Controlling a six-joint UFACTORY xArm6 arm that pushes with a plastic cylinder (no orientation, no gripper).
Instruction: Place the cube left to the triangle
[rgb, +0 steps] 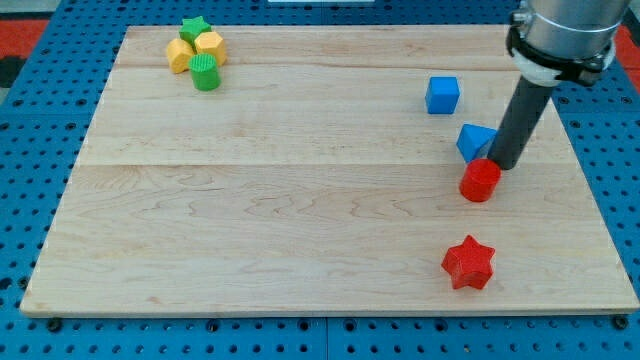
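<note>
A blue cube (442, 95) sits at the view's upper right of the wooden board (300, 200). A blue triangle (474, 141) lies below and a little right of it, partly hidden by my rod. My tip (501, 165) stands at the triangle's right edge, just above a red cylinder (480, 180), touching or nearly touching both. The cube is apart from my tip, up and to the left.
A red star (468, 263) lies near the board's lower right. At the upper left, a cluster holds a green star (194, 28), a yellow block (210, 45), another yellow block (179, 56) and a green cylinder (205, 72).
</note>
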